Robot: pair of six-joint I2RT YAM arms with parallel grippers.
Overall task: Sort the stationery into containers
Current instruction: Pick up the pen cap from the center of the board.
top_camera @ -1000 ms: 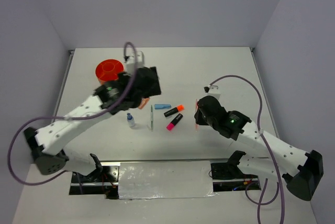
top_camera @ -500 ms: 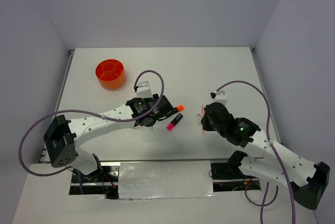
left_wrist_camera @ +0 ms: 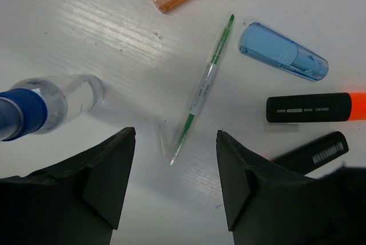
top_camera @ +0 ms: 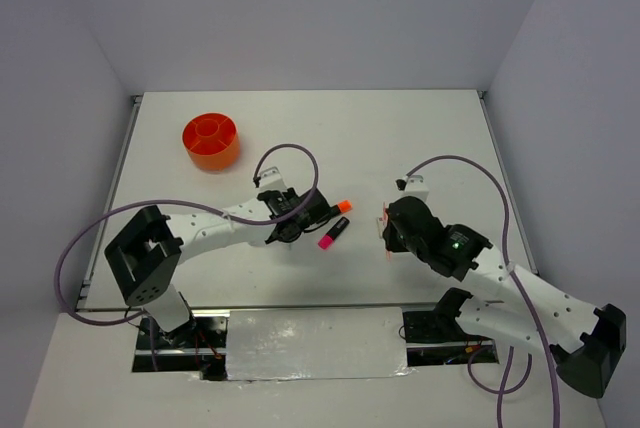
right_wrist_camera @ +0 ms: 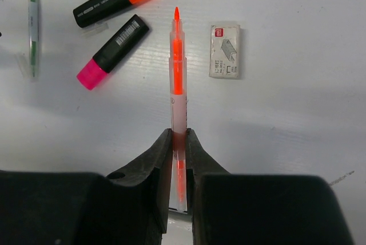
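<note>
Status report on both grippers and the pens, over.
Left gripper open, straddling green pen tip. Blue-capped bottle close beside it. Right gripper shut on orange pen.

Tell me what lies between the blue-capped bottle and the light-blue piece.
The thin green pen lies between the blue-capped bottle and the light-blue piece; the left wrist view shows it.

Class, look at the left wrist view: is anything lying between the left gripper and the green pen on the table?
Nothing visible. The green pen lies uncovered, its lower tip between the open jaws of the left gripper. The bottle sits off to the left and the black highlighters to the right, both outside that gap.
</note>
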